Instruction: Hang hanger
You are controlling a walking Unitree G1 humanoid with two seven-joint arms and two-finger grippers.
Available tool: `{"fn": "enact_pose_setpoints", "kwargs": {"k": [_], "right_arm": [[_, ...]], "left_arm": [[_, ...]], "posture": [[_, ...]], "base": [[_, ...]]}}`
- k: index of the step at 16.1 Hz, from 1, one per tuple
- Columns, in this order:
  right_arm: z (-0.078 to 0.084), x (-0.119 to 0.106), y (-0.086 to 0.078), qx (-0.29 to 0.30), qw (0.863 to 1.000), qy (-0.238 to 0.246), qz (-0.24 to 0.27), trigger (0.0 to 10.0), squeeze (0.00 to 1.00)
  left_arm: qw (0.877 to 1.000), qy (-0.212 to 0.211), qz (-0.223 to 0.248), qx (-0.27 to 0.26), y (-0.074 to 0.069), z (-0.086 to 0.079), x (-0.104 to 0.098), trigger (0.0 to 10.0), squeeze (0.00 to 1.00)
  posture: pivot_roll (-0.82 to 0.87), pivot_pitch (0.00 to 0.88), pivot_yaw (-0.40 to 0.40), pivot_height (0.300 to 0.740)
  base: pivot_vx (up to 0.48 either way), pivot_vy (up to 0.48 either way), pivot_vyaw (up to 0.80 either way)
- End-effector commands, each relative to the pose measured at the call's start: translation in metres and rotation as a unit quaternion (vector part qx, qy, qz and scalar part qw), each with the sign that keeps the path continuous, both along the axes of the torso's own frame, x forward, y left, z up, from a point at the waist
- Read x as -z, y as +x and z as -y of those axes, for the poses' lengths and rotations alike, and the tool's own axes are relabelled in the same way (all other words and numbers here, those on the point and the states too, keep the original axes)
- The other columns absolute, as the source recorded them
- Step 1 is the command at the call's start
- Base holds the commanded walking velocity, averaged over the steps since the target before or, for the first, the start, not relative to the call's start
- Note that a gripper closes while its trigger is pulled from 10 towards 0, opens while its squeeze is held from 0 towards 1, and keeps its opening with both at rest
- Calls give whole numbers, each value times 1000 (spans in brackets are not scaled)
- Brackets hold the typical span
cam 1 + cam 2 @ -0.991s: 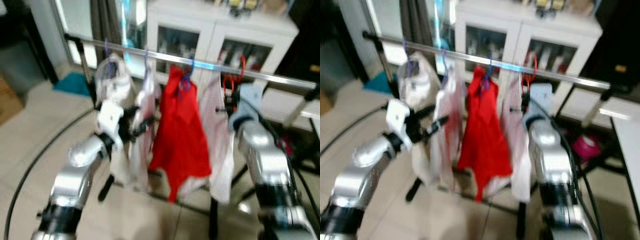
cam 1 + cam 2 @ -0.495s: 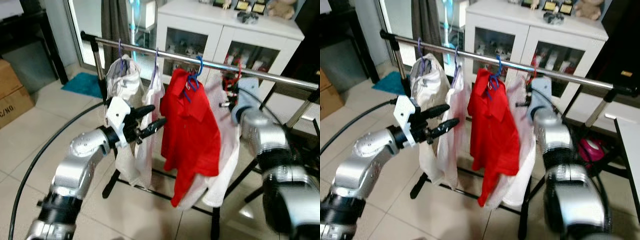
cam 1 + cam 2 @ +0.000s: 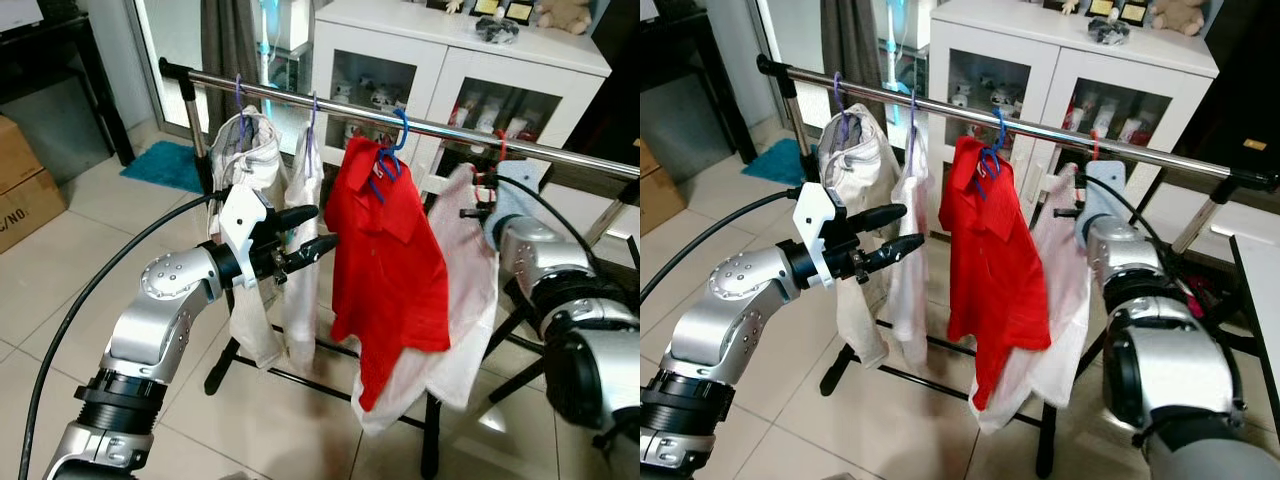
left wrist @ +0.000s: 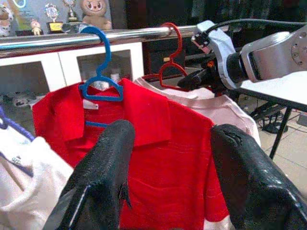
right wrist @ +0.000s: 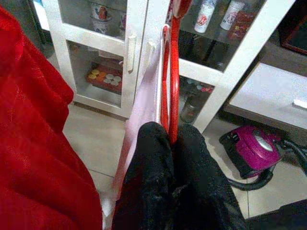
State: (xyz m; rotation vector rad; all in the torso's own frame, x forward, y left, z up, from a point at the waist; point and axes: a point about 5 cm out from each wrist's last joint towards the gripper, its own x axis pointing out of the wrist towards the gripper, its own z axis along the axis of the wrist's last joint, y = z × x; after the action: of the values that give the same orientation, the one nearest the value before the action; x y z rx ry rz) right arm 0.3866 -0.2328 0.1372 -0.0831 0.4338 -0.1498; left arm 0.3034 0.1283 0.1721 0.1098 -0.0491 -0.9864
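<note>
A steel rail carries several garments. My right gripper is shut on the lower part of a red hanger holding a pale pink shirt. In the left wrist view the red hanger's hook curls over the rail. Just left of it hangs a red shirt on a blue hanger. My left gripper is open, held in front of two white garments and pointing at the red shirt, with nothing between its fingers.
A white cabinet with glass doors stands behind the rack. Cardboard boxes and a teal mat lie to the left. A black cable curves over the tiled floor. A magenta vacuum sits by the rack's black legs.
The view has shifted and sharpened. My right gripper has carried the red hanger and pink shirt to the right along the rail, away from the red shirt. The left gripper stays open.
</note>
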Motion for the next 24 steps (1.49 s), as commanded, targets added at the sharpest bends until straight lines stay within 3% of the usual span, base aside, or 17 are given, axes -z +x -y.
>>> {"fn": "enact_pose_setpoints", "kwargs": {"k": [1, 4, 5, 6, 10, 13, 16, 18, 19, 21, 24], "right_arm": [[5, 8, -4, 4, 1000, 1, -23, 10000, 0], [4, 14, -7, -8, 999, 13, -31, 10000, 0], [4, 12, -6, -9, 1000, 20, -17, 10000, 408], [5, 9, -4, -12, 1000, 20, -2, 10000, 1000], [6, -5, 0, -38, 998, 29, 42, 10000, 1000], [7, -14, -3, -94, 992, 37, 80, 10000, 1000], [12, -34, -22, -129, 977, 76, 150, 10000, 1000], [16, -43, -36, -131, 972, 77, 178, 10000, 1000], [17, -46, -44, -129, 971, 79, 185, 10000, 47], [16, -50, -64, -128, 965, 100, 207, 10000, 0], [-4, -47, -86, -145, 955, 135, 223, 10000, 0]], "left_arm": [[1000, 5, 1, 10, 2, 2, -4, 10000, 0], [1000, 6, 2, 10, 2, 1, -4, 10000, 0], [1000, 6, 2, 10, 3, 1, -4, 10000, 0], [1000, 5, 2, 11, 3, 1, -4, 10000, 0], [1000, -4, -3, 21, 2, 1, -5, 10000, 0], [998, -21, -26, 43, -4, -3, -4, 10000, 0], [998, -25, -49, 40, -10, -11, 2, 10000, 0], [998, -25, -56, 29, -12, -17, 4, 10000, 0], [998, -24, -56, 22, -14, -20, 4, 10000, 0], [999, -8, -50, -7, -22, -29, 9, 10000, 0], [996, 30, -29, -78, -24, -37, 15, 10000, 0]], "posture": [[-90, 0, -61, 740], [-81, 0, -64, 740], [-81, 0, -64, 740], [-83, 0, -62, 740], [-89, 0, -52, 740], [-112, 0, -35, 740], [-128, 0, -6, 740], [-130, 0, -5, 740], [-130, 0, -7, 740], [-131, 0, -4, 740], [-119, 0, 8, 740]], "base": [[0, 0, 0], [0, 0, 0], [0, 0, 0], [0, 0, 0], [0, 0, 0], [0, 0, 0], [0, 0, 0], [0, 0, 0], [0, 0, 0], [0, 0, 0], [0, 0, 0]]}}
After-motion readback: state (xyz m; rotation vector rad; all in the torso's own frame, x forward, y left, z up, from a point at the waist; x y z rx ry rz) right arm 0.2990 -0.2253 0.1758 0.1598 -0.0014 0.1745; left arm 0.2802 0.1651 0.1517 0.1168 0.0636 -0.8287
